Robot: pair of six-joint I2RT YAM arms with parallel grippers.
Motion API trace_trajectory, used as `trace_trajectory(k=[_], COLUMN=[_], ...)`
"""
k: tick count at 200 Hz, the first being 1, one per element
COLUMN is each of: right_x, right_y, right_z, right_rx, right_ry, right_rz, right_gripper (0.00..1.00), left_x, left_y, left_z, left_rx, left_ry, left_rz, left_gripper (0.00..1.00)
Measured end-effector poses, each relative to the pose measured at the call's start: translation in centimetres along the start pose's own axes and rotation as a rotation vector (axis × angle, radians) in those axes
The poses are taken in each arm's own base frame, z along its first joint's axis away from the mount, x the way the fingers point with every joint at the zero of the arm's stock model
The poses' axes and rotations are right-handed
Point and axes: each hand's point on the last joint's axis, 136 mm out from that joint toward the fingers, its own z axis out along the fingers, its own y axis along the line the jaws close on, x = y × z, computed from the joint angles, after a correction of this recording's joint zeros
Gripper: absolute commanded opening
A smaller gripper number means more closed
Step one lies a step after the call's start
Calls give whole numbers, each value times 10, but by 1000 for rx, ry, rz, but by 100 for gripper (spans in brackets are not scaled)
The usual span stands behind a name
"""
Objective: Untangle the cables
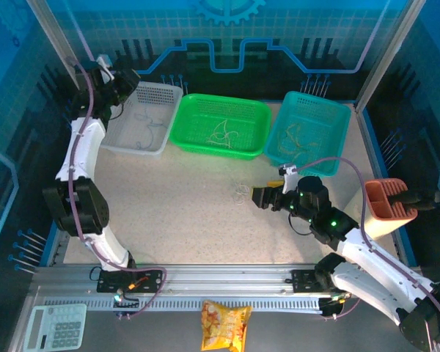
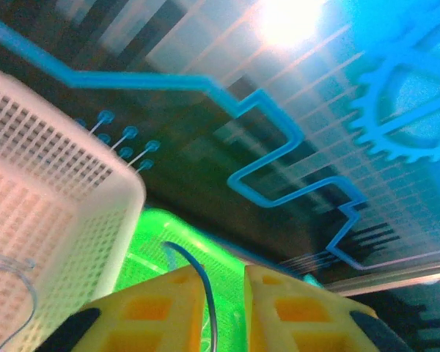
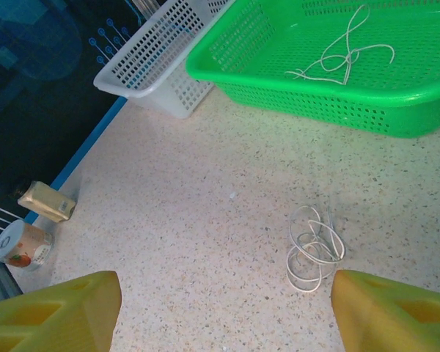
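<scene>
**Top external view.** Three perforated baskets stand in a row at the far side of the table [image 1: 176,198]: a white basket [image 1: 158,89], a green basket [image 1: 174,132] and a teal basket [image 1: 341,125]. Each holds some of the cables:
- The white basket holds pale strands [image 1: 147,125].
- The green basket holds a knotted yellowish cable [image 1: 221,134].
- The teal basket holds a yellowish clump [image 1: 297,143].

A white cable coil [image 1: 240,192] lies apart on the bare table, in front of the green basket. The left gripper [image 1: 130,77] is raised at the far left corner of the white basket. The right gripper [image 1: 258,196] is held well above the table just beside the coil.

**Left wrist view.** The jaws of the left gripper [image 2: 224,275] stand narrowly apart. A thin blue cable [image 2: 205,293] rises through the gap, close against one finger [image 2: 154,308]. The gap is wider than the wire. The white basket [image 2: 95,213] lies to the left, with a pale strand [image 2: 22,286] inside it. The green basket [image 2: 147,257] lies beyond it.

**Right wrist view.** The jaws of the right gripper [image 3: 226,286] are spread wide and hold nothing. The white cable coil [image 3: 314,253] lies on the table ahead of them, nearer one finger [image 3: 396,312]. Farther off are the green basket [image 3: 315,103], with the yellowish cable [image 3: 341,59] in it, and the white basket [image 3: 154,66].
</scene>
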Motion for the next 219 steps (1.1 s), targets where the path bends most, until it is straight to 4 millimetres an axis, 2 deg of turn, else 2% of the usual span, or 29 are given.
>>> trace_trajectory(k=[25, 41, 61, 120, 152, 180, 198, 219], right_x=[4, 6, 8, 24, 37, 46, 53, 60], right_y=[-4, -8, -10, -28, -44, -57, -64, -71], right_z=[0, 0, 0, 15, 28, 41, 52, 64], right_rx=[21, 38, 50, 123, 207, 267, 299, 329], right_ry=[13, 20, 28, 98, 171, 230, 271, 311], right_rz=[3, 4, 6, 17, 24, 28, 30, 30], right_gripper=[76, 75, 75, 74, 73, 72, 72, 70], left_x=[19, 26, 27, 11, 12, 44, 82, 128], left_y=[28, 39, 39, 15, -17, -51, -66, -67], left_z=[16, 18, 16, 5, -17, -48, -64, -75], left_rx=[-66, -97, -108, -67, 3, 86, 140, 171], left_ry=[66, 92, 100, 67, 57, 87, 137, 211], left_rz=[-17, -19, -6, 21, 32, 37, 33, 8], left_gripper=[79, 89, 99, 99, 99, 99, 99, 99])
